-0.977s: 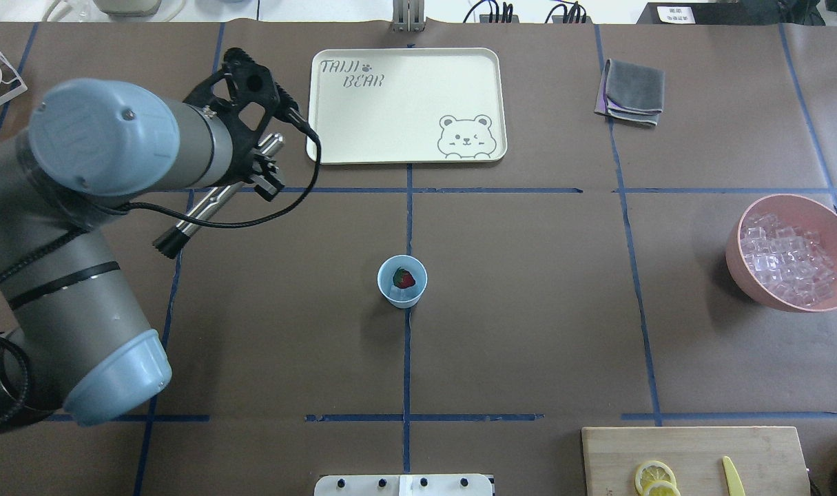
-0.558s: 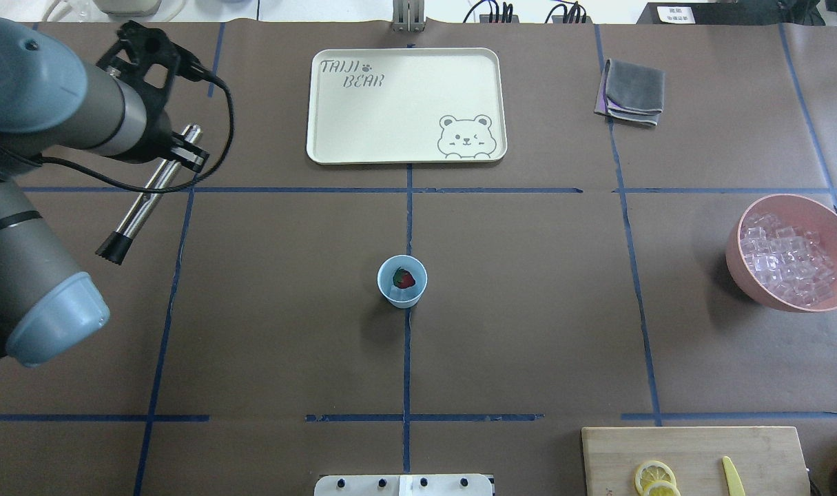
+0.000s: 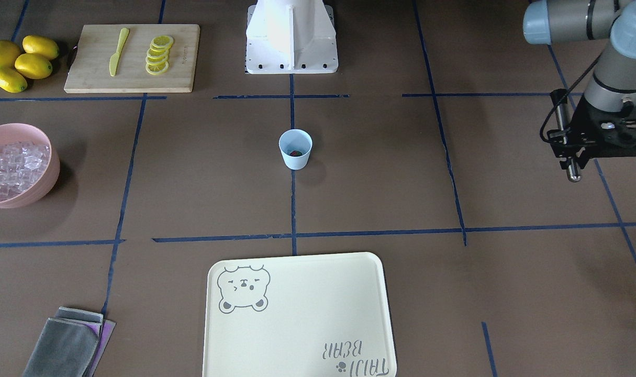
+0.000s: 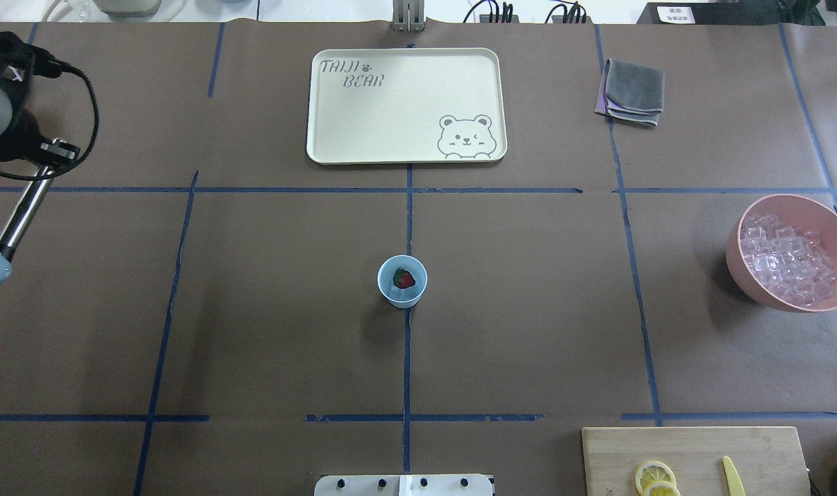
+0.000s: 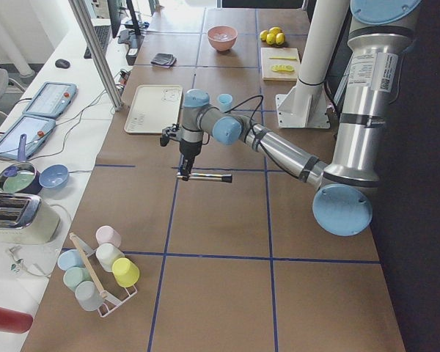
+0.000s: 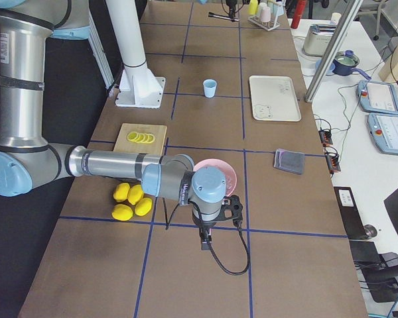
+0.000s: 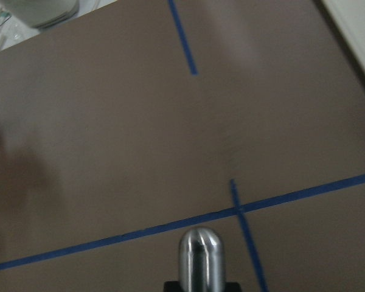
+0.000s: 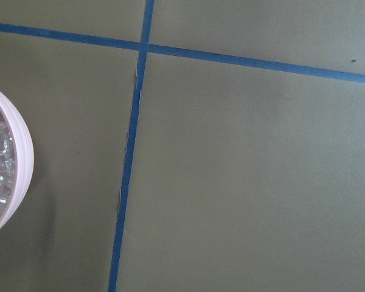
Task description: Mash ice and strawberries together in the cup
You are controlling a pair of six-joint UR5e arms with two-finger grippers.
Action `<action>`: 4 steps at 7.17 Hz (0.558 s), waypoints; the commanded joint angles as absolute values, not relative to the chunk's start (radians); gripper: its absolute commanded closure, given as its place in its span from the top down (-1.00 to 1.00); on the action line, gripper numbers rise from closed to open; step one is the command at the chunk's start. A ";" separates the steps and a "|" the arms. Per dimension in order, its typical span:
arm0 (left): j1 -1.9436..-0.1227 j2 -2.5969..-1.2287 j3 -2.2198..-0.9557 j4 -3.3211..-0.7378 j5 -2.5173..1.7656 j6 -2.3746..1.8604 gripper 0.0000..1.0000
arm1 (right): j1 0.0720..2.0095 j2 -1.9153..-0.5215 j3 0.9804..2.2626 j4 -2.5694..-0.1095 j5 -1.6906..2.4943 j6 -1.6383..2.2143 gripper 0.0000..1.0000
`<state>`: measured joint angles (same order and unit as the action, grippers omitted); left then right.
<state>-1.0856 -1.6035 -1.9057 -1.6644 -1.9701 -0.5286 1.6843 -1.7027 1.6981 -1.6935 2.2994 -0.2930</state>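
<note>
The pale blue cup (image 4: 402, 281) is sitting upright in the middle of the table, right on the blue tape line. One red strawberry (image 4: 406, 279) is down inside it (there's a bit of green on it). The ice (image 4: 787, 260) is heaped in the pink bowl (image 4: 824, 207) way over on the robot's right side, well apart from the cup.

The left gripper (image 4: 49, 153) is out over the left part of the table, up in the air. It's clamped tight on a metal rod (image 4: 20, 210) near the rod's rounded end. The rod lies roughly level, with its dark-tipped end pointing back toward the robot.

The right gripper (image 6: 204, 240) hangs above the table just beside the pink bowl, pointing down. Honestly I can't tell whether its fingers are apart or together.

A cream tray (image 4: 404, 160) sits at the far side of the table from the robot. A cutting board (image 4: 694, 448) with lemon slices (image 4: 654, 477) on it is at the near right corner.
</note>
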 commanded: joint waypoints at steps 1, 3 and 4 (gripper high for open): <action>-1.141 -1.472 -1.760 -1.979 -2.014 -0.540 -0.81 | 1.684 -1.703 1.700 -1.694 2.299 -0.293 0.98; -1.135 -1.451 -1.560 -2.260 -2.013 -0.628 -0.81 | 1.684 -1.703 1.703 -1.694 2.299 -0.293 0.98; -1.131 -1.466 -1.477 -2.370 -2.011 -0.708 -0.81 | 1.684 -1.703 1.703 -1.694 2.299 -0.293 0.98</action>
